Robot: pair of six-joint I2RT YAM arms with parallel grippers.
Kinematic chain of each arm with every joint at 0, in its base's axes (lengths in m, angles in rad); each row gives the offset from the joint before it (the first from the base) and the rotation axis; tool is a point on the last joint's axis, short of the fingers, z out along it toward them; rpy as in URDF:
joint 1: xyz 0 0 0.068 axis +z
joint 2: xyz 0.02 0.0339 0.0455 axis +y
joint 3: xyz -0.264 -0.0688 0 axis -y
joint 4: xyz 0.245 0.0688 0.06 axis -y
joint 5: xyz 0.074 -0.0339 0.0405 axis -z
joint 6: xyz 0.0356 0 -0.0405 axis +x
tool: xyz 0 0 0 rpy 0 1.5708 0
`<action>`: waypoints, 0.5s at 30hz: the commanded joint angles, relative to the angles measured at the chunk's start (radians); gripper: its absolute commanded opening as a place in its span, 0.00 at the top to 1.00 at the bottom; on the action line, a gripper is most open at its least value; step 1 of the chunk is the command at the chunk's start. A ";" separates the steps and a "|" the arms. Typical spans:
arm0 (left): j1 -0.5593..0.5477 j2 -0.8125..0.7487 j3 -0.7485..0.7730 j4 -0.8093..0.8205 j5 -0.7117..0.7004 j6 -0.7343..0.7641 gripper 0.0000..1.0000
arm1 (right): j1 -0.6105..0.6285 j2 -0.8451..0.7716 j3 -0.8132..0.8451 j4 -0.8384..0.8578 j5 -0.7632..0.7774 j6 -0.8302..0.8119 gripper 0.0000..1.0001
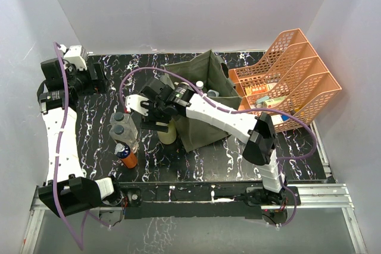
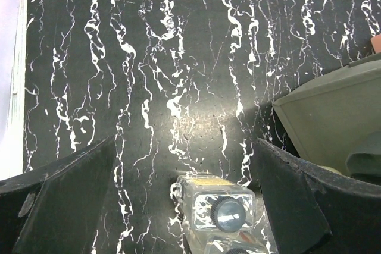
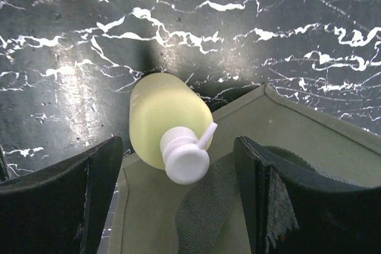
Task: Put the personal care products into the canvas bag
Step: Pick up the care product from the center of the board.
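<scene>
A pale yellow pump bottle (image 3: 158, 108) stands on the table against the near left corner of the olive canvas bag (image 3: 315, 141). My right gripper (image 3: 177, 144) hangs open above it, one finger on each side of the white pump, touching neither. In the top view that gripper (image 1: 156, 118) is just left of the bag (image 1: 205, 135). Two clear bottles with black caps (image 1: 123, 126) and an orange bottle (image 1: 126, 155) stand further left. Bottle caps (image 1: 200, 85) show inside the bag. My left gripper (image 2: 184, 143) is open over bare table beyond a clear bottle (image 2: 217, 209).
An orange lattice tray organizer (image 1: 297, 72) with small items stands at the back right, close to the right of the bag. The bag's strap (image 3: 208, 206) lies over its near wall beneath my right gripper. White walls close in the table at the back and sides.
</scene>
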 commanded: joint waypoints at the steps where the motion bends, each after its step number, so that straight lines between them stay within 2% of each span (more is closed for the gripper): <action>1: 0.002 -0.020 -0.001 0.032 0.068 0.016 0.03 | -0.025 0.017 0.088 -0.026 0.053 -0.011 0.23; 7: 0.002 -0.030 -0.014 0.050 0.049 0.017 0.03 | -0.039 0.042 0.063 -0.063 0.009 0.005 0.25; 15: 0.002 -0.037 -0.022 0.066 0.062 0.014 0.03 | -0.051 0.039 0.034 -0.064 -0.059 0.022 0.40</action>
